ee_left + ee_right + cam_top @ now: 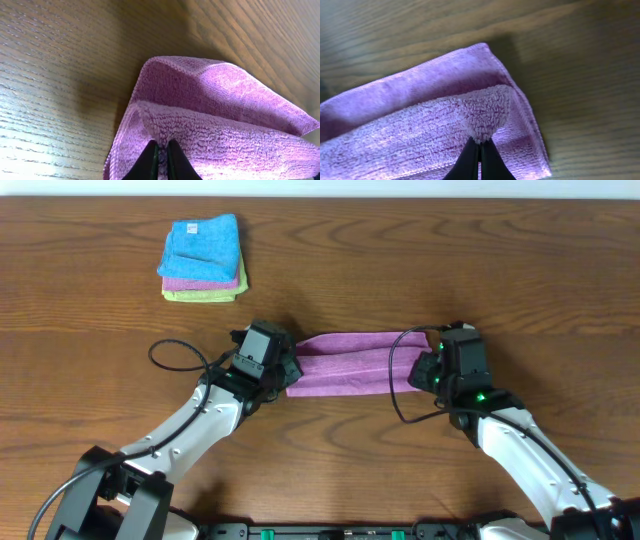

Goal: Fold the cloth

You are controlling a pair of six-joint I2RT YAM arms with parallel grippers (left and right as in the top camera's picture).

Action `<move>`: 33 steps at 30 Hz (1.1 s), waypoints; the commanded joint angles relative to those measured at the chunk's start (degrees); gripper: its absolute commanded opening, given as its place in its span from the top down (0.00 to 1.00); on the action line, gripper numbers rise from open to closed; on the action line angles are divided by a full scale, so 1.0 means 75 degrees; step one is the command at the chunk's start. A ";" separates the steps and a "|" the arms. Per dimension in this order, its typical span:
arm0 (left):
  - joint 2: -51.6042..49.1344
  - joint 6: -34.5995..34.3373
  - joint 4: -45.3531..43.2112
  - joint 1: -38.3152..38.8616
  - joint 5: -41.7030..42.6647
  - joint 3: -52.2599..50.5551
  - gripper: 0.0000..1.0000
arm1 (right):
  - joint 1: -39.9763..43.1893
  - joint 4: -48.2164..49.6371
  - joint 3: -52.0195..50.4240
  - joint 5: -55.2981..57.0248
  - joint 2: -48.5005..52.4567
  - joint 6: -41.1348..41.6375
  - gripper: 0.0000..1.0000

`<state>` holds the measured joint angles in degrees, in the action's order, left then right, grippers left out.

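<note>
A purple cloth (350,362) lies folded into a long band on the wooden table, stretched between the two arms. My left gripper (285,368) is slightly open at the cloth's left end; in the left wrist view its fingertips (161,146) are at a fold of the purple cloth (220,105). My right gripper (425,365) is shut on the right end; in the right wrist view its fingertips (480,144) pinch a raised corner of the cloth (420,125) above the lower layer.
A stack of folded cloths (203,258), blue on top, then pink and green, sits at the back left of the table (520,270). Black cables loop beside both wrists.
</note>
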<state>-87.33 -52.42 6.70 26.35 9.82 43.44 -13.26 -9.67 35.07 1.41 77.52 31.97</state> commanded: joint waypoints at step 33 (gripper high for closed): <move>-0.0557 0.0160 -0.0600 0.0204 0.0498 0.0128 0.55 | -0.0044 -0.1425 0.0682 0.0294 -0.0548 -0.0128 0.98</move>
<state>-89.71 -52.05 3.38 27.86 14.39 43.46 -13.26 -20.34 39.42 3.42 73.87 31.77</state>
